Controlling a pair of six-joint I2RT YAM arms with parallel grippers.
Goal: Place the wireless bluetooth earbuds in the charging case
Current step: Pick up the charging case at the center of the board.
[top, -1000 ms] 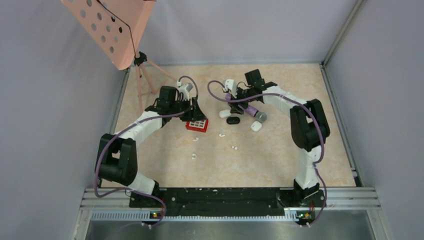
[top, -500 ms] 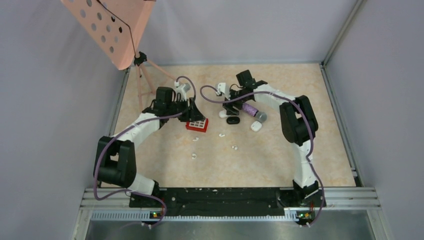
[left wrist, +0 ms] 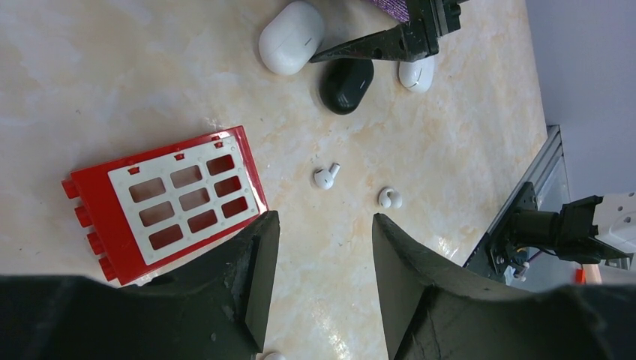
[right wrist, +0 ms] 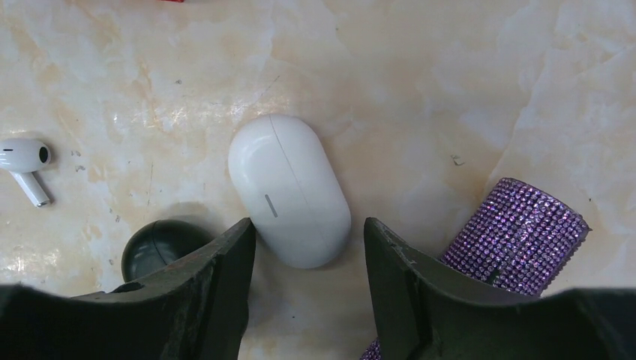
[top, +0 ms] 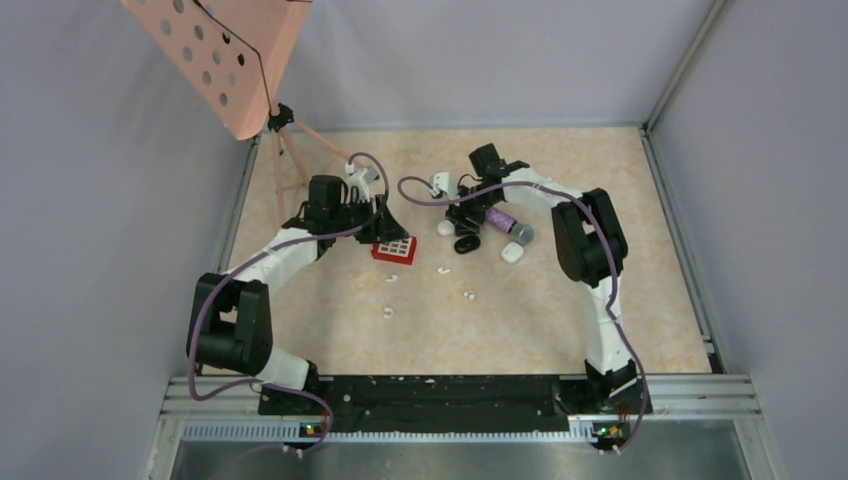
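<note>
White earbuds [left wrist: 325,177] lie loose on the desk [left wrist: 112,75], just beyond my left jaws, which stand parted and empty. My right jaws, open too, straddle one end of the white case [right wrist: 289,191] without gripping it; the black case [right wrist: 154,247] sits just beside.

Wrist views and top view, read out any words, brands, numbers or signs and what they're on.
None can be read.
White case: only a short grey dash, no letters.
Red block: white grid of holes, no print.
Black case and purple microphone: no markings visible.
</note>
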